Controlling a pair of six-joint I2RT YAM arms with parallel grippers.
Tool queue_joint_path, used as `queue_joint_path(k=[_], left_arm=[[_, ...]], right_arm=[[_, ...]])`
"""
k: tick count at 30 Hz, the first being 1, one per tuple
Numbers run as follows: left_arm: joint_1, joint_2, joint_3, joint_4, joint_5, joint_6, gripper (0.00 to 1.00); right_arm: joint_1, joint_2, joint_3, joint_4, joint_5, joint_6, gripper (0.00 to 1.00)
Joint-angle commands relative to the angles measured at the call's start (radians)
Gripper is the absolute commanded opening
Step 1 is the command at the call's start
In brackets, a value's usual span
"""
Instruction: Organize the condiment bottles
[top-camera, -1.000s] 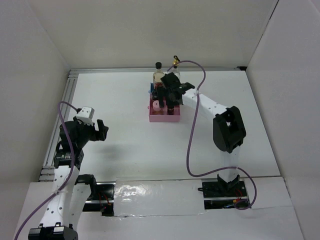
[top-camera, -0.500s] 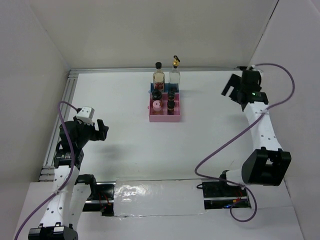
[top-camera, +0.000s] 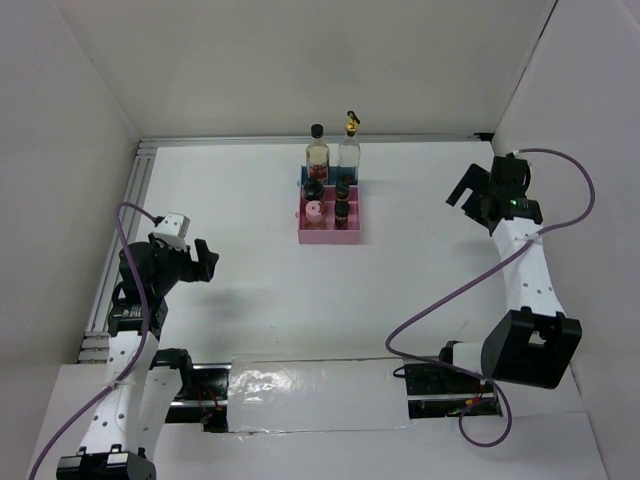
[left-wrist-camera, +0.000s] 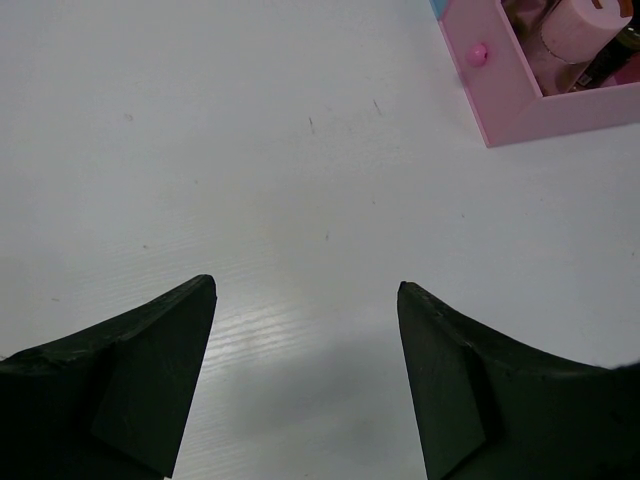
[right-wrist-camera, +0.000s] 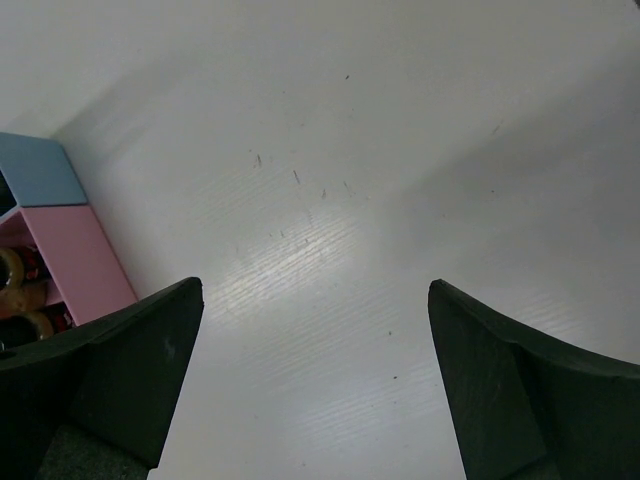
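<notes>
Judging by how things lie, the sorting looks finished or very nearly so. Four small jars (top-camera: 328, 200) sit two by two inside the pink tray (top-camera: 330, 237), three black-lidded and one pink-lidded. The black-capped bottle (top-camera: 317, 153) and the clear bottle with the gold spout (top-camera: 349, 147) stand upright side by side just behind them, apparently in the blue tray (right-wrist-camera: 40, 170), though little of that tray shows. No bottle lies loose on the surface (top-camera: 250, 280).

The left end effector (top-camera: 205, 260) hovers well above the table at the left side, fingers apart and holding nothing. The trays are well apart from it, off to its front right, and its wrist camera catches only a corner of the pink tray and the pink-lidded jar.

The right end effector (top-camera: 466, 190) hangs near the right wall, fingers also spread and empty. The trays lie well off to its left.

The next move probably calls for no grasp at all. A check that every jar stands straight should do, then parking both arms.
</notes>
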Motion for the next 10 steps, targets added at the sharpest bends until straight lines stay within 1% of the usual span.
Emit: queue_joint_path(k=[1, 10], left_arm=[[-0.003, -0.001, 0.007, 0.029, 0.023, -0.017, 0.85], [-0.002, -0.004, 0.024, 0.012, 0.027, -0.023, 0.85]], right_arm=[[0.011, -0.05, 0.007, 0.026, 0.009, 0.003, 1.0], [0.011, -0.103, -0.035, 0.065, -0.023, -0.048, 1.0]])
